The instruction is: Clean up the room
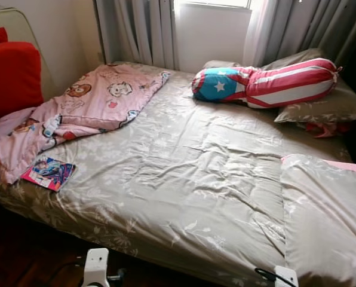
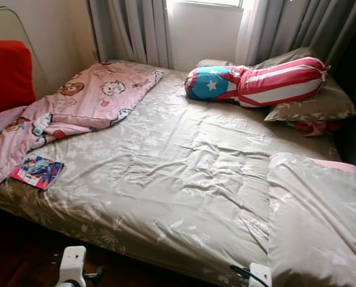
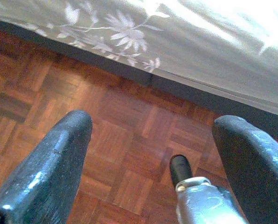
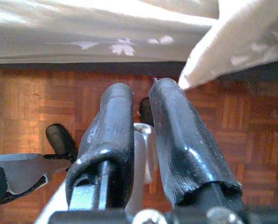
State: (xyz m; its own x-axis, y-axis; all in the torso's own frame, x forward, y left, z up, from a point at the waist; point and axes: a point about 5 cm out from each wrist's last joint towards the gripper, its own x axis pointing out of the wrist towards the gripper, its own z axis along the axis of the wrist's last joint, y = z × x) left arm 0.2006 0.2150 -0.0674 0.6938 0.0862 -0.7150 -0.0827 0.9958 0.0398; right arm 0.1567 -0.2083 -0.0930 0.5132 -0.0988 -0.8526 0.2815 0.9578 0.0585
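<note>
Still, the thin, glossy picture book (image 1: 48, 173) near the mattress edge, just beside the crumpled pink cartoon-print blanket (image 1: 76, 110), could slide off the smooth beige floral bedsheet (image 1: 184, 173) if that soft blanket is tugged carelessly. The left gripper (image 3: 150, 154) hangs wide open and empty over the parquet floor (image 3: 120, 140). The right gripper (image 4: 141, 135) hangs nearly closed, holding nothing.

one book (image 1: 48, 173), one pink blanket (image 1: 76, 107), three pillows (image 1: 321, 101).
</note>
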